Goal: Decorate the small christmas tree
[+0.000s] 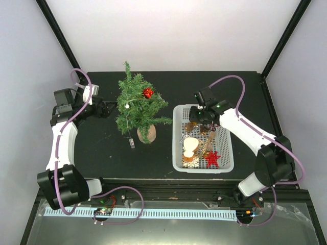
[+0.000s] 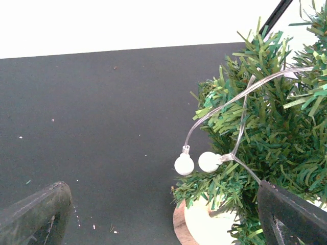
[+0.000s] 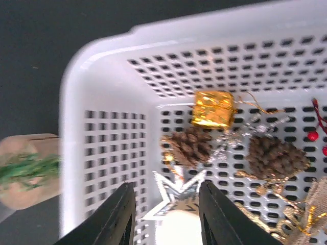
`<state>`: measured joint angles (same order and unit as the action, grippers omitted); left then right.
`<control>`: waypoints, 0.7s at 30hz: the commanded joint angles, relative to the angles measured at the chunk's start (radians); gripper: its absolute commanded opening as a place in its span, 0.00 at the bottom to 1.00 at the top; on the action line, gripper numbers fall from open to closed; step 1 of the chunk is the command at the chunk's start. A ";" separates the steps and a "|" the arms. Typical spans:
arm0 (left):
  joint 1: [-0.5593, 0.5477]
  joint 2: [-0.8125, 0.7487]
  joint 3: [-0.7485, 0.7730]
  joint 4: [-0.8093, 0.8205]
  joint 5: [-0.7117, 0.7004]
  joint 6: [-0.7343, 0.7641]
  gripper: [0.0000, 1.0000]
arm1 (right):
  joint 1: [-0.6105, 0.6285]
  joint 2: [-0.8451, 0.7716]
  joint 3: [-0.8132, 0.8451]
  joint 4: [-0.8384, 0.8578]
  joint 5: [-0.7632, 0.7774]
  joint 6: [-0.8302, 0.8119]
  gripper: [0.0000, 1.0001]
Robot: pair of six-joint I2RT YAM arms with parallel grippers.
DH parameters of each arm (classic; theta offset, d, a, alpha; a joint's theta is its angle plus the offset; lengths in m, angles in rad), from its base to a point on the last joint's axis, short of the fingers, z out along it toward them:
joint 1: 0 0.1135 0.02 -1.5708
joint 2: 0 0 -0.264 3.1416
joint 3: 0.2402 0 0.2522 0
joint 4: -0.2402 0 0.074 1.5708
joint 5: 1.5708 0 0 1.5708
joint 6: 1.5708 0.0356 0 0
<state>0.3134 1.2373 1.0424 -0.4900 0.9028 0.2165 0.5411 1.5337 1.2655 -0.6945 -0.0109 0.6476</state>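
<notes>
Bristly green small christmas tree (image 1: 138, 104) on a wooden base, perforated white plastic basket (image 1: 228, 153)
Jaws wide, left gripper (image 2: 163, 212) faces the tree; right gripper (image 3: 166, 204) hovers over basket, jaws partly apart above silver star (image 3: 173, 191)

A white basket (image 3: 97, 56) sits on the black table (image 1: 97, 148). Inside lie two brown pine cones (image 3: 188, 145), a gold gift box (image 3: 213, 108), a silver star (image 3: 176, 194) and a red star (image 1: 212, 158)

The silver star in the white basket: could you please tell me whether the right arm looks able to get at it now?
Probably yes. The right gripper hangs open over the white basket, and the silver star lies right below, between its fingers, with a pale round piece over part of it.
</notes>
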 commanded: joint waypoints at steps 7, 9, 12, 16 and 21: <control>0.005 -0.018 -0.002 0.034 -0.014 -0.029 0.99 | -0.113 0.089 -0.101 0.130 -0.031 -0.005 0.32; 0.005 -0.016 -0.002 0.034 -0.012 -0.029 0.99 | -0.134 0.111 -0.105 0.149 -0.053 0.004 0.32; 0.004 -0.015 -0.002 0.034 -0.009 -0.029 0.99 | -0.163 0.151 -0.102 0.170 -0.086 0.010 0.31; 0.004 -0.014 -0.005 0.040 -0.008 -0.029 0.99 | -0.191 0.204 -0.100 0.217 -0.150 0.033 0.29; 0.005 -0.010 -0.005 0.041 -0.004 -0.029 0.99 | -0.204 0.269 -0.081 0.255 -0.214 0.053 0.28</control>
<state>0.3134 1.2369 1.0386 -0.4698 0.8909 0.1978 0.3450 1.7641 1.1664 -0.4965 -0.1528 0.6739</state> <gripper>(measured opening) 0.990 0.283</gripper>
